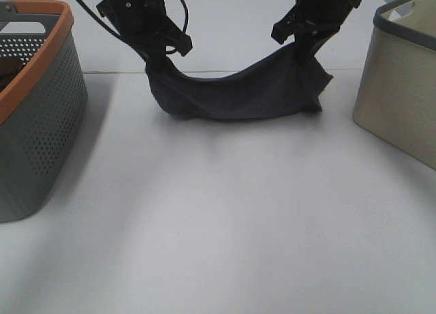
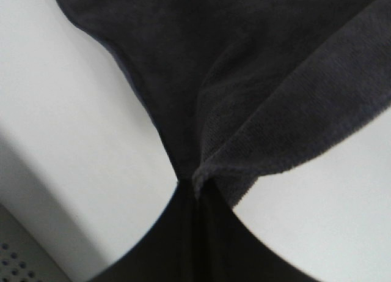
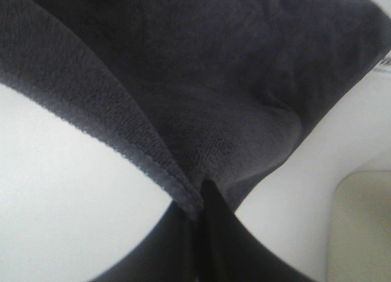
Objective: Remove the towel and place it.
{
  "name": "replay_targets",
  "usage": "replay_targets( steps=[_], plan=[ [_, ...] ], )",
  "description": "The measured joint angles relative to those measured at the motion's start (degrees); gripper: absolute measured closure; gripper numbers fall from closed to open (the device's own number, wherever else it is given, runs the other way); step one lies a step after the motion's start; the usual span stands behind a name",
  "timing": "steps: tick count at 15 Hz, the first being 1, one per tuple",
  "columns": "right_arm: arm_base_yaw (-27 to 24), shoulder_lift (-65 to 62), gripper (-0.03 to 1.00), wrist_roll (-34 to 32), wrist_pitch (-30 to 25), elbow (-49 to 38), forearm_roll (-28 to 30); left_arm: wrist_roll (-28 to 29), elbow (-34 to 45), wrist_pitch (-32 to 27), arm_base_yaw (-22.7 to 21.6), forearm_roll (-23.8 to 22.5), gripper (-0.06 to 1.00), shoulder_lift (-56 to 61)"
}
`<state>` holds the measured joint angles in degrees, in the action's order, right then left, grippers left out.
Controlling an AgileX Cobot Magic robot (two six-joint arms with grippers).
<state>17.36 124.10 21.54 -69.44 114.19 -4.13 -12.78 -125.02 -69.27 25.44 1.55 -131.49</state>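
The dark navy towel (image 1: 238, 92) hangs in a sagging arc between my two grippers at the back of the white table (image 1: 225, 218). Its lower fold rests on or just above the tabletop. My left gripper (image 1: 155, 60) is shut on the towel's left corner, and the left wrist view shows the cloth (image 2: 244, 92) pinched where its fingers meet (image 2: 197, 193). On the other side my right gripper (image 1: 302, 50) is shut on the right corner. There the hemmed edge (image 3: 122, 141) runs into the closed fingers (image 3: 204, 190).
A grey perforated basket with an orange rim (image 1: 30, 103) stands at the left edge of the table. A beige bin with a dark rim (image 1: 402, 82) stands at the right; its corner (image 3: 360, 227) shows in the right wrist view.
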Motion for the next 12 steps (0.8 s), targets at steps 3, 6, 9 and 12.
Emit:
replay_targets(
  steps=[3, 6, 9, 12],
  plan=[
    [0.00, 0.06, 0.97, 0.00, -0.11, -11.12, 0.29, -0.40, 7.91, -0.11, 0.00, 2.64, 0.94, 0.34],
    [0.11, -0.63, 0.97, 0.00, 0.06, -22.40, -0.11, -0.52, 17.07, 0.00, 0.00, 4.70, 0.94, 3.61],
    [0.17, -2.64, 0.97, 0.00, 0.17, -28.30, -1.26, -0.92, 25.38, 0.29, 0.63, 7.33, 0.94, 7.22],
    [0.17, -2.81, 0.97, 0.00, 0.46, -30.77, -1.66, -1.38, 30.48, 0.63, 1.15, 9.63, 0.94, 7.33]
  ],
)
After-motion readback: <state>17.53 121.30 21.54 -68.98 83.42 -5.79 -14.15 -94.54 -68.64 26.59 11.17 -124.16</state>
